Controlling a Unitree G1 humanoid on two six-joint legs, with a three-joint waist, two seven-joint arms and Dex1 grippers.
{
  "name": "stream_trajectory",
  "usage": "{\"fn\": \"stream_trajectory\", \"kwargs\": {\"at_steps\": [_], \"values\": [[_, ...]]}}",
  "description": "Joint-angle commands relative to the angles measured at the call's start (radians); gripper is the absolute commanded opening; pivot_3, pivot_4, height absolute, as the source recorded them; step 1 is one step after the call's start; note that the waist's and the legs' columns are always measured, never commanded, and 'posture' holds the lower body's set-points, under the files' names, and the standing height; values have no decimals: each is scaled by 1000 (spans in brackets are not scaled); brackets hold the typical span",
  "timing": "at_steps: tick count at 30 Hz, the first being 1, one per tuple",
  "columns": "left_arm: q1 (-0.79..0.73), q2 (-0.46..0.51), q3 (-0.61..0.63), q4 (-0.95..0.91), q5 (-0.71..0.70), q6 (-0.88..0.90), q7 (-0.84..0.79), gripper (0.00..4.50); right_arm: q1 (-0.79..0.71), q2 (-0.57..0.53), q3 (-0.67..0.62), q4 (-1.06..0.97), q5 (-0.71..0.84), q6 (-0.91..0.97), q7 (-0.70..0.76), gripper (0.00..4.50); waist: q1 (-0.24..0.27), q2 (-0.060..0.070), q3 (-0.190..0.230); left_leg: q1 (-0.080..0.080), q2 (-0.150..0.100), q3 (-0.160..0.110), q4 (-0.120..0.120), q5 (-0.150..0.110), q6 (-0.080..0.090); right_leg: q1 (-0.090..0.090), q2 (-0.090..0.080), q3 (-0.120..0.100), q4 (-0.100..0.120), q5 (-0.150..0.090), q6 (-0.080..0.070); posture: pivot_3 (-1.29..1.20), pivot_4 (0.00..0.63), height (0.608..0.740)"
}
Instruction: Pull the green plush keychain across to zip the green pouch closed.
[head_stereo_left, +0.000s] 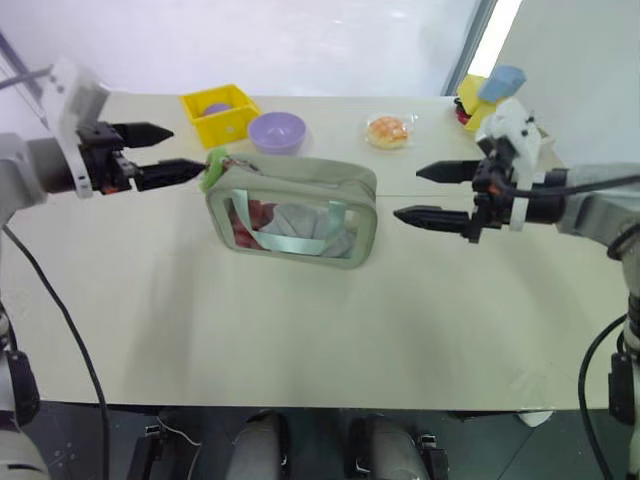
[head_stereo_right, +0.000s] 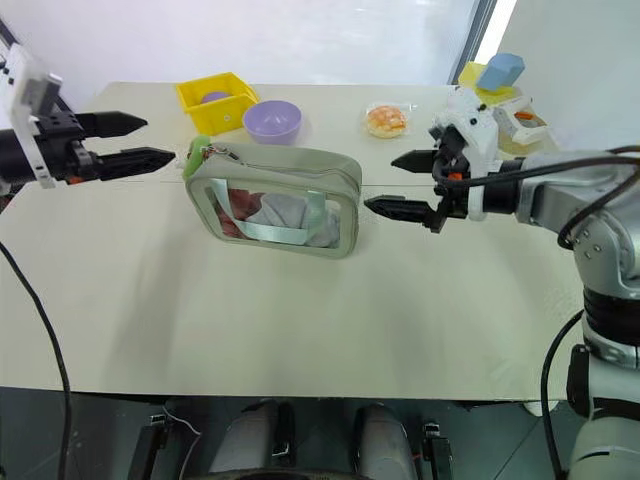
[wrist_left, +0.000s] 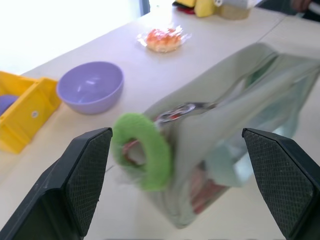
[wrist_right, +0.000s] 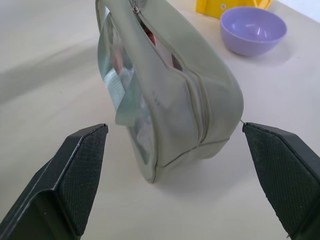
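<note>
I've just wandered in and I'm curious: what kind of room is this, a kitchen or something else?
Probably a robot test room, not a kitchen: a plain table holds mismatched props, a green pouch, a purple bowl, a yellow bin and a wrapped bun.

On the table (head_stereo_left: 300, 340), the green pouch (head_stereo_left: 292, 210) stands upright mid-surface between two spread grippers, the left gripper (head_stereo_left: 185, 152) just beside the green plush keychain (head_stereo_left: 214, 167) at its end, the right gripper (head_stereo_left: 405, 192) near the opposite end with open air between. Toward the far edge, a purple bowl (head_stereo_left: 277, 131) and yellow bin (head_stereo_left: 219, 112) crowd the space behind the pouch; the near edge offers broad bare surface.
</note>
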Motion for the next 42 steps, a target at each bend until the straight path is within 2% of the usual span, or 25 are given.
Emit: {"fn": "stream_trajectory", "kwargs": {"at_steps": [1,5,12,17,23,28,31,38,42], "values": [[-53,-3,2,70,38,-69,-10,4447,-38,-2,35,10,-36,-74,29,4500,0,-2,1,-1,0,0,0,0,0,-1,0,0,0,0,0,0,150,739],[-62,-13,4,77,30,-56,-26,4447,-41,-3,61,27,-68,-111,37,4500,3,-3,2,-2,0,2,0,0,0,-2,0,0,0,0,0,0,150,739],[-19,39,25,46,36,-61,-72,4447,-123,30,92,58,-76,-129,63,4500,-2,-2,2,-1,1,2,1,1,-1,-2,-1,1,2,0,0,0,150,739],[4,63,40,112,77,-120,-56,4447,-238,162,168,109,-111,-144,41,4500,-22,-2,2,-1,1,3,1,1,-1,-3,0,1,3,0,0,0,150,739],[32,29,66,151,113,-182,27,4447,-302,341,325,219,-264,-253,-12,4500,-19,-2,2,-1,2,4,1,1,-1,-4,0,1,4,0,0,0,150,739],[67,6,94,95,90,-160,56,4447,-293,392,419,258,-358,-331,17,4500,-16,-3,2,-2,1,4,1,1,-1,-4,-1,1,3,0,0,0,150,739],[92,-4,99,73,86,-154,65,4500,-265,387,439,239,-364,-358,71,3666,-18,-3,2,-2,1,4,2,1,-1,-4,-1,1,3,0,1,0,150,739],[98,-73,88,113,106,-188,123,4500,-226,336,434,199,-396,-412,150,47,-16,-3,2,-2,1,4,2,1,-1,-3,-1,1,4,0,1,0,150,739],[73,-151,59,152,109,-210,132,4500,-163,287,438,121,-394,-425,206,47,-14,-4,2,-2,1,3,2,1,-1,-3,-1,1,3,0,1,0,150,739]]}}
